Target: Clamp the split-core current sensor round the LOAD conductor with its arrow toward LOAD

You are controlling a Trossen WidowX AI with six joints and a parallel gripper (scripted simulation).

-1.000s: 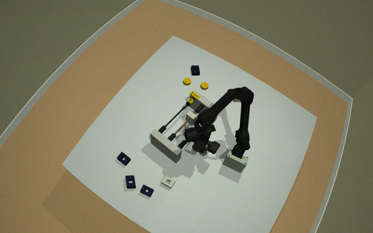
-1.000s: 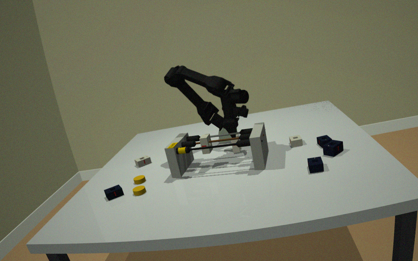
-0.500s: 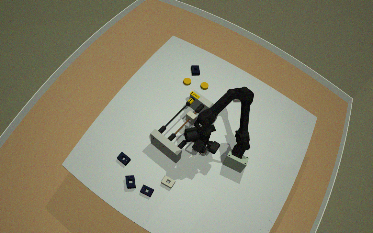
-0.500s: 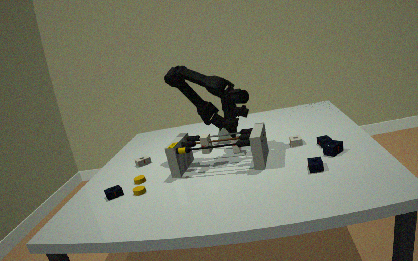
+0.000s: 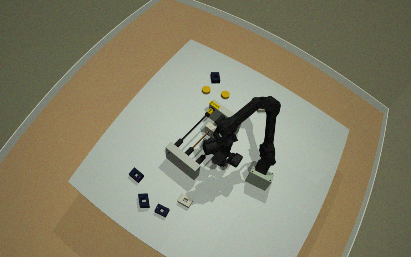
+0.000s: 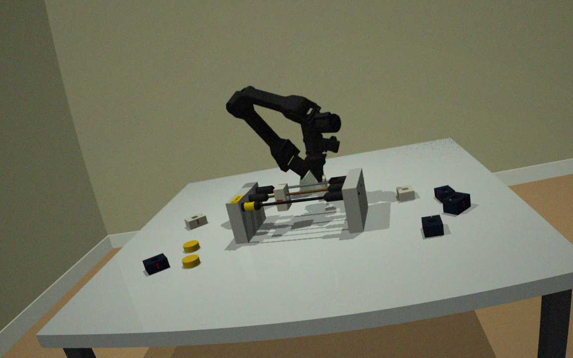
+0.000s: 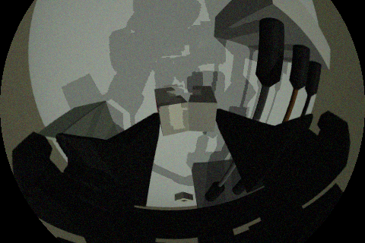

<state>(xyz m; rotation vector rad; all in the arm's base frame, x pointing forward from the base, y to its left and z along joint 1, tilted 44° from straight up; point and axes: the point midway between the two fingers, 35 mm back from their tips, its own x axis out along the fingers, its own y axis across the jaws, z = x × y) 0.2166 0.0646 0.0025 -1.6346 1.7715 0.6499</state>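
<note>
My gripper point(image 7: 188, 115) points down on the robot's side of the conductor rack, beside the nearest conductor. It is shut on the open white split-core sensor point(image 7: 202, 117), whose two halves stand side by side between the fingertips. I cannot tell whether it touches the table, and its arrow is not readable. The LOAD conductor point(image 5: 194, 127) point(image 6: 293, 201) is the black one farthest from the robot. It has a yellow arrow sleeve point(image 5: 210, 111) point(image 6: 249, 206) beside the block bearing the yellow LOAD label point(image 5: 214, 104) point(image 6: 236, 200). Nothing is clamped round it.
A white sensor point(image 5: 210, 127) point(image 6: 282, 197) sits on the middle copper conductor. The rack's other end block point(image 5: 183, 161) point(image 6: 354, 200) point(image 7: 243, 15) stands upright. Several dark blue sensors point(image 5: 136, 174) point(image 6: 432, 225), two white ones point(image 5: 185, 200) point(image 6: 196, 221) and two yellow discs point(image 5: 206, 89) point(image 6: 191, 246) lie around.
</note>
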